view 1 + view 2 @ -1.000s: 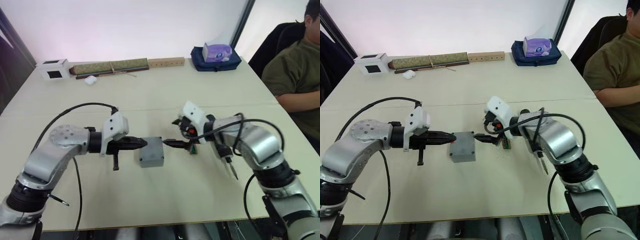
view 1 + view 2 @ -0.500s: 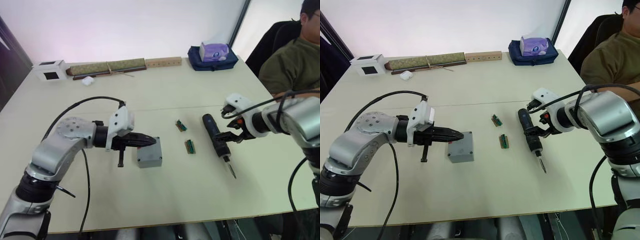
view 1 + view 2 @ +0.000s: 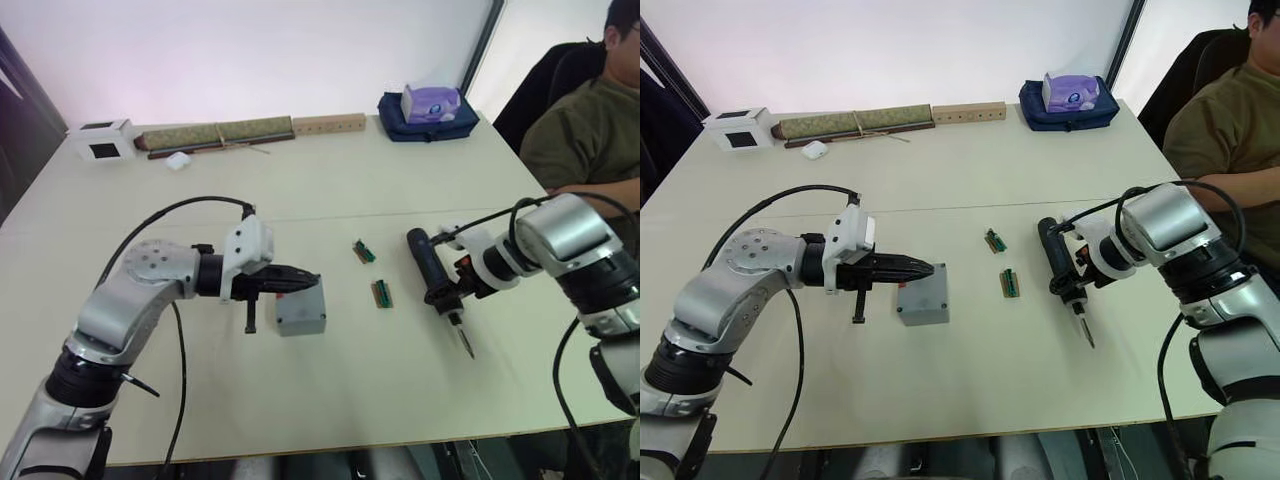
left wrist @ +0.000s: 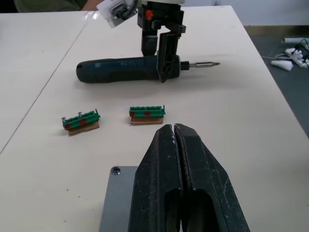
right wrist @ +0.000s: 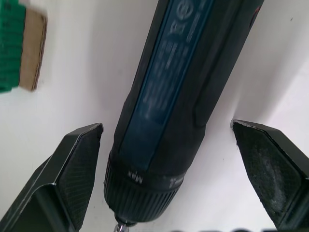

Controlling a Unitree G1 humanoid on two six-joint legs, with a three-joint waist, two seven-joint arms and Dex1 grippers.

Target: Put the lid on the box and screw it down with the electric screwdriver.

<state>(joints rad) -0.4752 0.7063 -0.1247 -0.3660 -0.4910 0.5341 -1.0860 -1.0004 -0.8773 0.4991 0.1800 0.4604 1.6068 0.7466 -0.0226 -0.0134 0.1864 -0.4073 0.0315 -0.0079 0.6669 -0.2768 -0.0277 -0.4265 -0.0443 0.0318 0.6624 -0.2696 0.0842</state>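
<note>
The grey box (image 3: 922,303) sits on the table left of centre, with the flat grey lid (image 4: 115,198) lying on top of it, a screw hole showing at one corner. My left gripper (image 3: 926,268) is shut, its fingertips together over the lid's right part. The dark blue electric screwdriver (image 3: 1055,258) lies on the table to the right, bit pointing toward the near edge. My right gripper (image 5: 166,128) is open and straddles the screwdriver's body (image 5: 178,92) near the chuck, with a gap showing between each finger (image 5: 72,164) and the tool.
Two small green connector blocks (image 3: 993,240) (image 3: 1009,282) lie between box and screwdriver. Along the far edge stand a white cube (image 3: 738,127), a long roll (image 3: 855,122), a wooden block (image 3: 968,112) and a tissue box on a blue bag (image 3: 1068,98). A person (image 3: 1230,130) sits at the right.
My right gripper left the box's right side, swung right and came down open around the screwdriver. The left gripper stayed shut over the lid.
</note>
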